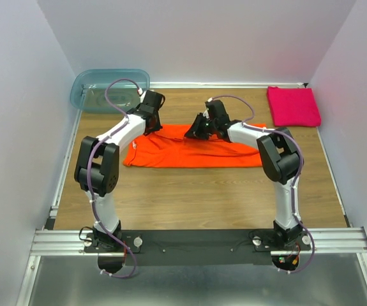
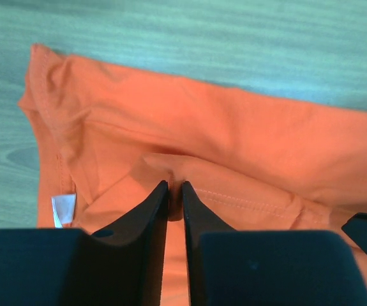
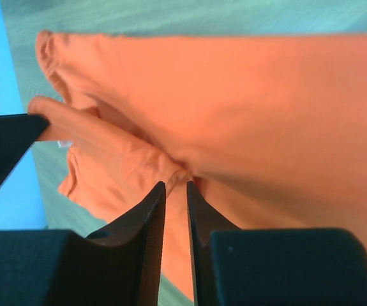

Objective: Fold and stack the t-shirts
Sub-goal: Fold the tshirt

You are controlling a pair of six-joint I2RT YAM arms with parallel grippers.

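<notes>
The orange t-shirt (image 1: 193,152) lies as a long folded strip across the middle of the wooden table. My left gripper (image 1: 150,125) is at its far left edge, jaws shut on a pinch of orange cloth (image 2: 247,140) at the fingertips (image 2: 159,194). My right gripper (image 1: 200,131) is at the far edge near the middle, jaws nearly closed on a fold of the orange shirt (image 3: 266,115). The magenta-pink t-shirt (image 1: 293,106) lies folded square at the far right corner, away from both grippers.
A translucent blue-green tub (image 1: 110,89) stands at the far left corner, just behind the left arm. A white label (image 2: 63,209) shows on the shirt's left end. White walls close in the table on three sides.
</notes>
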